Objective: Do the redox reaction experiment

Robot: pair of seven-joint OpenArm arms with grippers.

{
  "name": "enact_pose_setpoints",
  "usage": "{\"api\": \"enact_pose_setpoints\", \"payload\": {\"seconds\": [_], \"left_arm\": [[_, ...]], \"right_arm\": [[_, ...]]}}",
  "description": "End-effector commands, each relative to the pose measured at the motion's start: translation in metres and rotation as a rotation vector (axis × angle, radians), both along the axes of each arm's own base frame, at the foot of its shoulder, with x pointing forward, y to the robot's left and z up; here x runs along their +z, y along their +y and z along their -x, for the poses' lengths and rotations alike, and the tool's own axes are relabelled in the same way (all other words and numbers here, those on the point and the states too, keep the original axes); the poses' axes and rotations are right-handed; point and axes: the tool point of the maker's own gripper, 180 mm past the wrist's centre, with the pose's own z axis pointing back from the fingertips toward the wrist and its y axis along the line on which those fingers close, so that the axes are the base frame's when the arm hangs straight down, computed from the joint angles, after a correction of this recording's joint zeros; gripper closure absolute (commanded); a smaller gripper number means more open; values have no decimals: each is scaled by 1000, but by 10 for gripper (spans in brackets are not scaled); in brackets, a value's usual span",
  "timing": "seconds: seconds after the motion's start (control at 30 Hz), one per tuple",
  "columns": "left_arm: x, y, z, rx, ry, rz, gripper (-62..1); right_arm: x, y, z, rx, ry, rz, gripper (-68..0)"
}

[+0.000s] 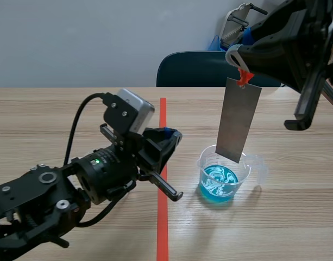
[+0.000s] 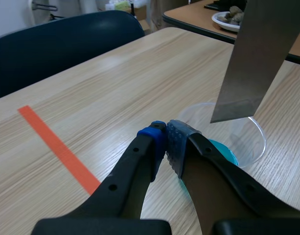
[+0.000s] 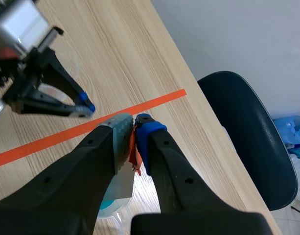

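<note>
Nearest you, the left gripper (image 2: 164, 133) lies low over the table (image 1: 74, 114) beside the orange-red tape line (image 1: 162, 228). Its blue pads are pressed together on nothing, and its tips are aimed toward the beaker (image 1: 226, 173). The clear plastic beaker stands upright just ahead of it, on the far side of the line, with a shallow pool of blue liquid (image 1: 218, 184) in its bottom. Over its mouth hangs the grey metal plate (image 1: 239, 122), suspended from an orange-red tab (image 1: 243, 79) that your high right gripper (image 3: 135, 131) clamps between its pads. The plate's lower edge sits about level with the rim and, as far as these views show, clear of the liquid. A darker band runs along that edge; its cause cannot be told.

By the look of it, you are at the dipping step, with the plate over the solution but not in it. The next move is for the left gripper to draw back and open, while the plate stays where it hangs. If the plate is lowered, its corners must pass inside the rim rather than catching the wall and tipping a beaker that looks light. The left gripper is near the beaker but apart from it, and it is out of the plate's path.

Farther off, a dark blue chair (image 1: 199, 68) stands at the table's far edge. Beyond it, a second table (image 2: 189, 14) carries a white dish (image 2: 223, 17). Neither obstructs you.
</note>
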Motion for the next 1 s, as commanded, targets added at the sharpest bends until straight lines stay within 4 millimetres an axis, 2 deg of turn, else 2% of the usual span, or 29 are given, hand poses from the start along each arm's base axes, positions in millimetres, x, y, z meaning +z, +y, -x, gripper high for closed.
{"api": "enact_pose_setpoints", "payload": {"seconds": [0.0,0.3,0.4,0.63,0.83,0.97], "left_arm": [[6,8,4,11,-8,13,-29],[19,40,37,19,-18,-4,-30],[20,44,52,-2,-16,-10,-30],[9,47,78,-36,10,-42,-33],[9,48,81,-29,18,-25,-162],[9,48,80,-27,19,-23,-292]], "right_arm": [[9,2,0,9,-30,-8,-6],[9,2,0,9,-30,-8,-6],[9,2,0,9,-30,-8,-6],[8,2,-1,8,-32,-4,-6],[8,2,-1,7,-34,-2,-6],[8,2,-1,7,-34,-2,-6]]}}
